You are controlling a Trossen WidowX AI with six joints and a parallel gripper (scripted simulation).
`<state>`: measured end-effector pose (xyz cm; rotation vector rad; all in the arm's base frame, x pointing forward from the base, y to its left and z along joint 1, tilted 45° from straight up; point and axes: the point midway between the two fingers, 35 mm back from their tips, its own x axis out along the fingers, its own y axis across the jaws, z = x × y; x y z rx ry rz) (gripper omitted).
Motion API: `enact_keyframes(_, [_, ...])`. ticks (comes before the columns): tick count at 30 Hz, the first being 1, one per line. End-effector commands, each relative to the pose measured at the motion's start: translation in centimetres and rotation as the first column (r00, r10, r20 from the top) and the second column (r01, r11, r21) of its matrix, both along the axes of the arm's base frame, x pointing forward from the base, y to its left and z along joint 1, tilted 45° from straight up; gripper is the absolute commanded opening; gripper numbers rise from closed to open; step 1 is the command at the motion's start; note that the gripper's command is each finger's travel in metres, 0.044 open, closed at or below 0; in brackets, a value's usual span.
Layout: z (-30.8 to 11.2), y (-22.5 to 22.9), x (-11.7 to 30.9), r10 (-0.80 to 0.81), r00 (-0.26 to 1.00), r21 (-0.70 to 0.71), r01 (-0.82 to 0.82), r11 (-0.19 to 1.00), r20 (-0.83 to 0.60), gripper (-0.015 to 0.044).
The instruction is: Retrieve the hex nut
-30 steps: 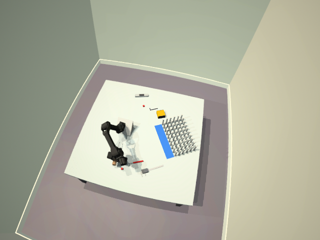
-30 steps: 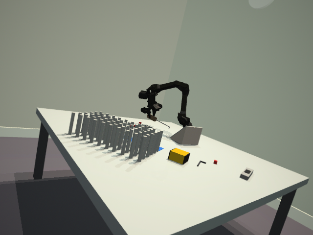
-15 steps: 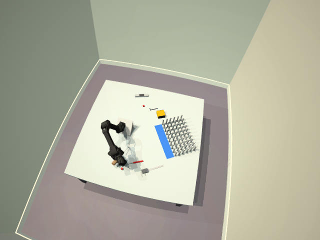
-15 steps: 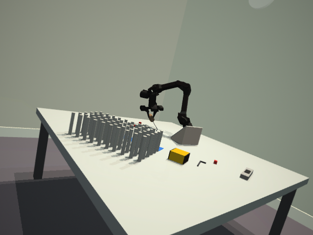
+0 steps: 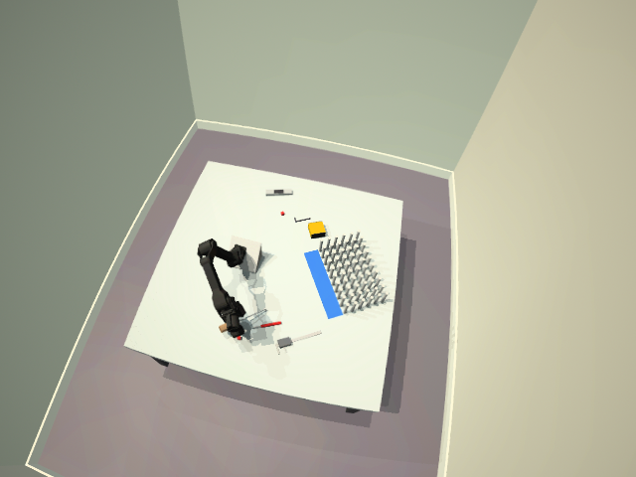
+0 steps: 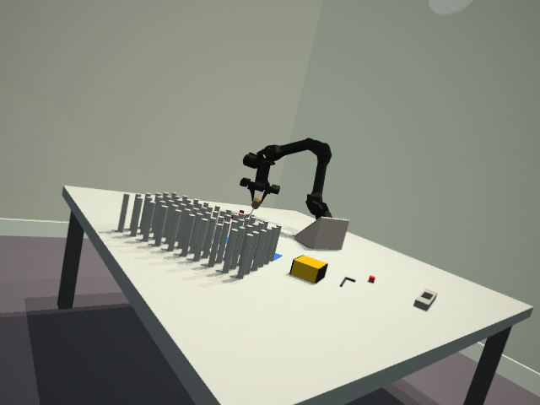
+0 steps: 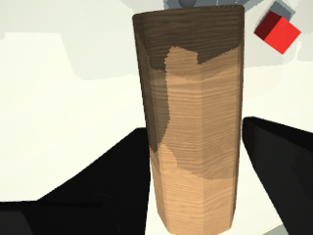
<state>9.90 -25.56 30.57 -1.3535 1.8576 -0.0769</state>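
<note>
My gripper [image 6: 258,200] [image 7: 195,132] is shut on the octagonal wooden handle [image 5: 222,328] [image 6: 256,202] [image 7: 202,108] of a tool. The handle is above the table, with a thin grey shaft [image 6: 251,212] slanting down from it in the exterior view. The shaft's far end is not clear behind the spacers. The grey metal spacers [image 5: 358,237] [image 6: 123,213] stand upright in a dense field, away from the gripper. The blue taped strip [image 5: 323,284] [image 6: 278,256] lies along the field's side facing the arm. I cannot make out the hex nut in any view.
A red cube [image 5: 238,337] [image 7: 284,34] lies near the gripper. A red rod [image 5: 270,324] and a grey-headed tool [image 5: 283,342] lie beyond. A yellow block [image 5: 316,228] [image 6: 310,262], black hex key [image 5: 303,220], another red cube [image 5: 282,213] and a grey device [image 5: 278,192] lie past the field's other end.
</note>
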Motion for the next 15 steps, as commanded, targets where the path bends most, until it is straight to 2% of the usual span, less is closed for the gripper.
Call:
enact_keyframes(1, [0.05,0.14,-0.22,-0.065,0.989,-0.015,0.067,0.998,0.134,0.0000])
enact_keyframes(8, [-0.14,0.17,-0.48,-0.175,0.925,-0.006,0.188,0.982,0.337,0.0000])
enact_keyframes(15, [-0.32,0.22,-0.73,-0.271,0.807,0.031,0.300,0.953,0.525,0.0000])
